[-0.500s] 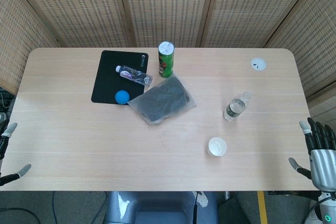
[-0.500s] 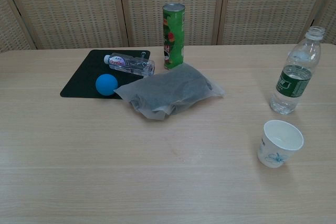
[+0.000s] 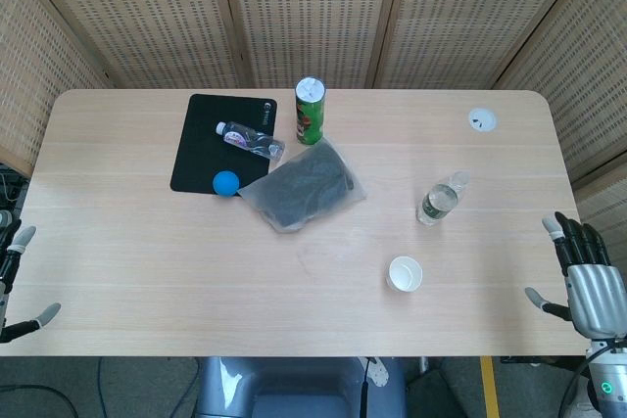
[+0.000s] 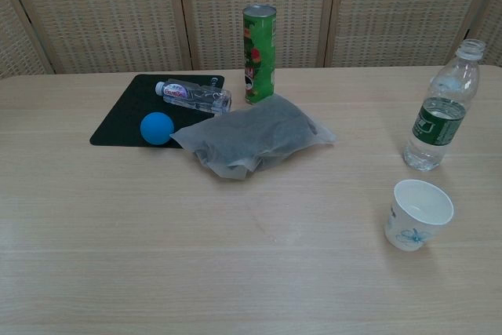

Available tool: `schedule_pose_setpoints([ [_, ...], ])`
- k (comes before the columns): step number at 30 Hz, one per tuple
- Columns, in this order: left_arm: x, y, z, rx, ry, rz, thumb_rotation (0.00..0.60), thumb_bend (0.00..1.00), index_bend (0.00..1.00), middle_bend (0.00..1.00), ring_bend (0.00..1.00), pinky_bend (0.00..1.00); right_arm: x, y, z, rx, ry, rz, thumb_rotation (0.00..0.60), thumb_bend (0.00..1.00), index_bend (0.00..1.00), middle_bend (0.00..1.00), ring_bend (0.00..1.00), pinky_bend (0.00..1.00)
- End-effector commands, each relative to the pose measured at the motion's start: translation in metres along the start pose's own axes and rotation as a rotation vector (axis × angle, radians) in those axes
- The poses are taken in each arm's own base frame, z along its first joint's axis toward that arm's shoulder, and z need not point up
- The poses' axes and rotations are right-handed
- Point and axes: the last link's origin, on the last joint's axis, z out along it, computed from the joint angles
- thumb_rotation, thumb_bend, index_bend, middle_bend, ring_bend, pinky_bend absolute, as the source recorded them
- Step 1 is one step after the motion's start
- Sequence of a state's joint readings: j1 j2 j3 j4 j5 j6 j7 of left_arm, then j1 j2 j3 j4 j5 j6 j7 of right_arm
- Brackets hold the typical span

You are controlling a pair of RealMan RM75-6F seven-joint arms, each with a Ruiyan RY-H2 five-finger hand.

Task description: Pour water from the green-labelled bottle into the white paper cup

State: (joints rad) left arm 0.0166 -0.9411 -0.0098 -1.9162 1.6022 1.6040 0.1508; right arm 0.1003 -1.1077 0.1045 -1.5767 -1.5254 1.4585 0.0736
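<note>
The green-labelled bottle [image 3: 440,199] [image 4: 442,110] stands upright and uncapped on the right half of the table. The white paper cup [image 3: 404,273] [image 4: 418,213] stands upright in front of it, nearer the table's front edge, and looks empty. My right hand [image 3: 590,281] hangs beyond the table's right front corner with its fingers spread, holding nothing, well apart from the bottle. Only the fingertips of my left hand [image 3: 18,281] show, off the table's left front corner, spread apart and empty. Neither hand appears in the chest view.
A black mat [image 3: 201,149] at the back left carries a small clear bottle [image 3: 251,140] lying on its side and a blue ball [image 3: 227,181]. A green can [image 3: 310,111] stands behind a grey bag [image 3: 304,184]. A white disc [image 3: 481,120] lies at the back right.
My right hand has shifted slightly up and toward the table's right edge. The blue ball has rolled a touch leftward. The bottle and cup have not moved.
</note>
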Motion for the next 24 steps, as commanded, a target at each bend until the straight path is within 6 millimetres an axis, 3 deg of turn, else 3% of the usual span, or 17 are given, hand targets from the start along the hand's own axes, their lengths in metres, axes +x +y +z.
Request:
schedule_pose_setpoints([
  [1, -0.001, 0.000, 0.002, 0.007, -0.002, 0.002, 0.600, 0.12, 0.00, 0.00, 0.00, 0.00, -0.019, 0.019, 0.048, 0.004, -0.140, 0.197, 0.600, 0.00, 0.00, 0.00, 0.00, 0.00],
  [9, -0.005, 0.000, 0.008, 0.026, -0.017, 0.012, 0.600, 0.12, 0.00, 0.00, 0.00, 0.00, -0.057, 0.032, 0.107, -0.086, -0.244, 0.418, 0.600, 0.00, 0.00, 0.00, 0.00, 0.00],
  [17, -0.009, -0.001, 0.015, 0.043, -0.030, 0.021, 0.600, 0.12, 0.00, 0.00, 0.00, 0.00, -0.081, 0.037, 0.135, -0.156, -0.317, 0.471, 0.600, 0.00, 0.00, 0.00, 0.00, 0.00],
  [24, -0.013, 0.000, 0.019, 0.052, -0.045, 0.037, 0.600, 0.12, 0.00, 0.00, 0.00, 0.00, -0.102, 0.019, 0.157, -0.139, -0.358, 0.533, 0.600, 0.00, 0.00, 0.00, 0.00, 0.00],
])
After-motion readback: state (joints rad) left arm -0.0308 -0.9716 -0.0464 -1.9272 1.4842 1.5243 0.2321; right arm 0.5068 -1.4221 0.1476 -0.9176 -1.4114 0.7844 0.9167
